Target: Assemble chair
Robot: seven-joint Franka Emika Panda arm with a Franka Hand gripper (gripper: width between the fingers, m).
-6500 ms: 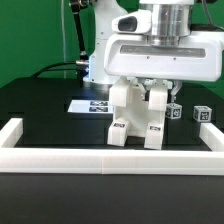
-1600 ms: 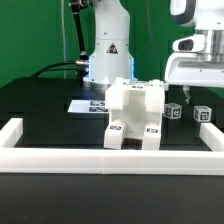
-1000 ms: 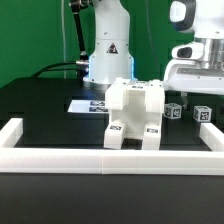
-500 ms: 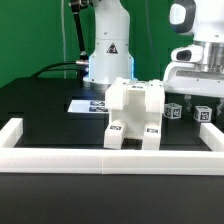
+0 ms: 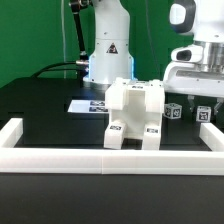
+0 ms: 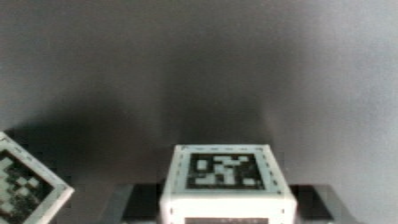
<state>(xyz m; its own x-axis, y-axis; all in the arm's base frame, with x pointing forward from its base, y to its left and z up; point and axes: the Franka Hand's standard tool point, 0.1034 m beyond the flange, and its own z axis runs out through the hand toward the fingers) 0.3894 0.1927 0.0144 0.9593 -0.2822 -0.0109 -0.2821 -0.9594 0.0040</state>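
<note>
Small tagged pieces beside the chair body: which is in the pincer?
The far-right piece, exterior view: gripped by the pincer; the other piece stands free.

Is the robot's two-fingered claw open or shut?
Shut: the two-finger gripper has dark fingers pressing both sides of a small white tagged block.

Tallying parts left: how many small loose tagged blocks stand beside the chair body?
2. One small block sits to the exterior view's right of the chair body; the other block, further right, is clamped in the gripper. More may hide behind the body.
</note>
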